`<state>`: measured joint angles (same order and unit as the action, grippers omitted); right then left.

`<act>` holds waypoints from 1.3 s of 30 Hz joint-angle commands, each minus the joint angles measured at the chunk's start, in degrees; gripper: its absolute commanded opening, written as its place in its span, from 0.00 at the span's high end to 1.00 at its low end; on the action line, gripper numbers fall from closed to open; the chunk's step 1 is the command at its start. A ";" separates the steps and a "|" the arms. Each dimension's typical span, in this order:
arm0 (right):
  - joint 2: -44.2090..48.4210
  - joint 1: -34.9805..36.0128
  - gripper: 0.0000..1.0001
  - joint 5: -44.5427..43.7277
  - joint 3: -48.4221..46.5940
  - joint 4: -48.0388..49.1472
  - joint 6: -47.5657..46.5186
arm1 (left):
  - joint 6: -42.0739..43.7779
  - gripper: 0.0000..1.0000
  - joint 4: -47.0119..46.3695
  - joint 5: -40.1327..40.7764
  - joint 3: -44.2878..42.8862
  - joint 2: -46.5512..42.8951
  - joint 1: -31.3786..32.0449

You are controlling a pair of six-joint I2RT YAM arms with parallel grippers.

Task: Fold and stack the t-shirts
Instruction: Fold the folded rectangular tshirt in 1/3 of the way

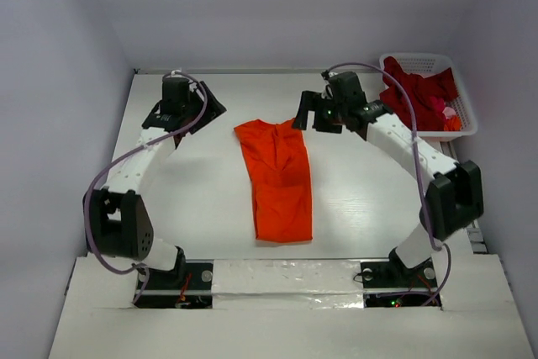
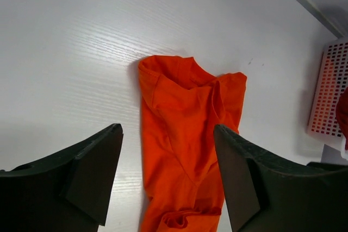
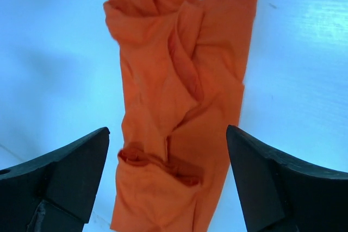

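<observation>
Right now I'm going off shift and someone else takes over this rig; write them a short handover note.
Left end effector: open, empty, hovering left of the orange shirt, near its far end.
Right end effector: open, empty, right of that end.
Orange shirt: flat on the table, folded into a long narrow strip.
Dark red shirts: heaped in the white basket, far right corner.
Done: apparently the lengthwise fold.
Left: probably the crosswise fold, then the basket shirts, then stacking.

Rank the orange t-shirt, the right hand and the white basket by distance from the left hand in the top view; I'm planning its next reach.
1. Orange t-shirt: mid-table, just right of the left hand.
2. Right hand: across the shirt's far end.
3. White basket: far right corner, holding crimson shirts.
</observation>
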<state>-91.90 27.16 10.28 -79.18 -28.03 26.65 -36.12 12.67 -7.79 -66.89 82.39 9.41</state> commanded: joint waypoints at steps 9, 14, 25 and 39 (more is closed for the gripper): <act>-21.21 -5.18 0.12 10.19 -16.71 2.98 -0.74 | -3.51 0.41 -16.61 -14.27 5.28 13.05 -1.24; -24.46 -9.57 0.15 14.41 -15.22 6.06 3.05 | -5.19 0.44 -20.93 -13.30 7.92 15.34 -1.24; -29.29 -10.72 0.16 16.96 -21.27 4.92 2.96 | -5.45 0.47 -23.82 -11.90 3.88 21.93 -2.38; -33.79 -10.72 0.22 15.83 -25.59 5.27 5.34 | -9.32 0.49 -28.13 -15.32 -1.22 30.81 -4.22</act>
<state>-126.15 16.21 27.18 -101.89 -24.82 31.14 -44.40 -12.67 -21.54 -65.69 112.92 5.28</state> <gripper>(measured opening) 0.785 0.511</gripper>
